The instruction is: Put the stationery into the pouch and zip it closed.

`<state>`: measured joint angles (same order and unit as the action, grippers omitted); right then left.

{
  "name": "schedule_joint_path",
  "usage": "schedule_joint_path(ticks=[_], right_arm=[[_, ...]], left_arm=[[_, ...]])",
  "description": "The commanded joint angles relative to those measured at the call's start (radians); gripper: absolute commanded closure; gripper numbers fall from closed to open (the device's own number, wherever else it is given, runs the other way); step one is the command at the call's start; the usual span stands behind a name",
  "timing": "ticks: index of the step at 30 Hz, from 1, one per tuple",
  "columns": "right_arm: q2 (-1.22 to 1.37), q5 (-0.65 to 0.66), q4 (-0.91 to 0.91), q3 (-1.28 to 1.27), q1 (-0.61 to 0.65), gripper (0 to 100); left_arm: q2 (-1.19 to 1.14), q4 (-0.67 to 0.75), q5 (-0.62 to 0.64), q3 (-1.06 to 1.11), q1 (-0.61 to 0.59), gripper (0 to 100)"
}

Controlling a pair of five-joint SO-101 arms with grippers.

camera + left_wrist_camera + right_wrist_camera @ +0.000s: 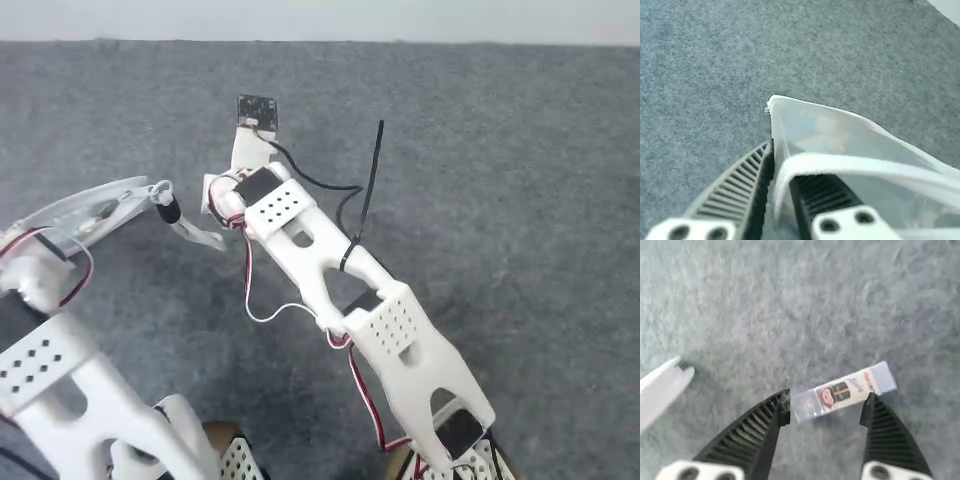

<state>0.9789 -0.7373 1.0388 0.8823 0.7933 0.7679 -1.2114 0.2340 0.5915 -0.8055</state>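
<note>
The right claw [827,399] points down, spread astride the white rectangular sleeved eraser [842,391] on the grey felt table [790,300]. The left claw [781,165] pinches the rim of the translucent plastic pouch [840,135].

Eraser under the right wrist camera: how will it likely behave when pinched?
The eraser is a small flat-sided block, so it probably won't roll. Its smooth-looking sleeve may slip slightly. It lies lengthwise across the open right gripper, so closing on its ends could twist it.
</note>
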Motion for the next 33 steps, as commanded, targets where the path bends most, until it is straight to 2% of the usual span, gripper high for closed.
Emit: schedule_joint_path(ticks=[1, 7, 16, 20, 27, 33], right_arm=[[0.031, -0.011, 0.005, 0.101, -0.05, 75.7], [0.104, -0.006, 0.016, 0.158, -0.068, 75.8], [0.119, -0.002, 0.166, 0.212, -0.064, 76.0], [0.119, 0.044, 0.193, 0.212, -0.062, 76.3], [0.12, 0.048, 0.191, 0.209, -0.062, 92.0], [0.105, 0.109, 0.259, 0.213, -0.064, 93.9]], left_arm=[[0.051, 0.025, -0.008, -0.016, 0.003, 99], [0.051, 0.023, -0.008, -0.016, 0.003, 99], [0.051, 0.021, -0.009, -0.016, 0.003, 99], [0.051, 0.02, -0.009, -0.016, 0.003, 99], [0.051, 0.02, -0.009, -0.016, 0.003, 99], [0.051, 0.02, -0.009, -0.016, 0.003, 99]])
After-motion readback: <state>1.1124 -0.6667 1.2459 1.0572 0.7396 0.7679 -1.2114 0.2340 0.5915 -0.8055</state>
